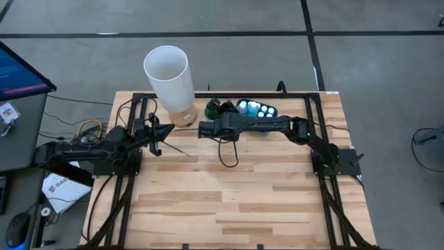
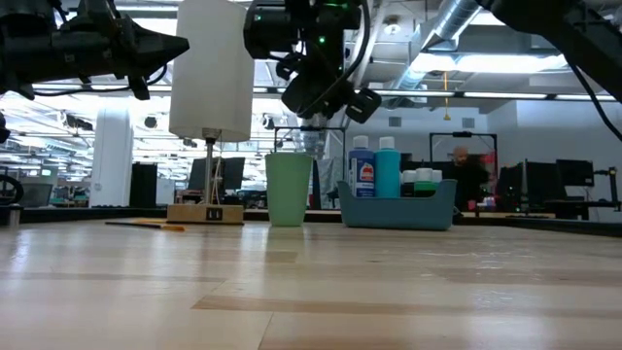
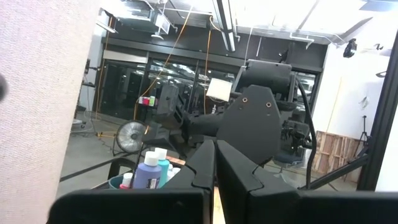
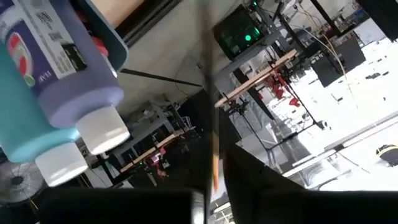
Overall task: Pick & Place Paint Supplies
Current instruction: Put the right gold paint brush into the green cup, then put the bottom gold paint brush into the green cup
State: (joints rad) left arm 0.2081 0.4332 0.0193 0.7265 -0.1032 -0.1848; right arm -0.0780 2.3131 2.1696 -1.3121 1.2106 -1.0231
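Counting two tall bottles [image 2: 375, 167] in one blue tray [image 2: 397, 208]

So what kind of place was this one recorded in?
Most likely a robotics lab or open workshop: a butcher-block table carries two arms on a frame, the low view shows exposed ceiling ducts, and monitor-filled workstations stand behind.

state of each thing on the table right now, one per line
left gripper: shut, empty, raised near the lamp
right gripper: raised above the green cup, a thin brush between its fingers
green cup: upright
blue tray: holding upright paint bottles
loose brush: flat on table
lamp: standing upright
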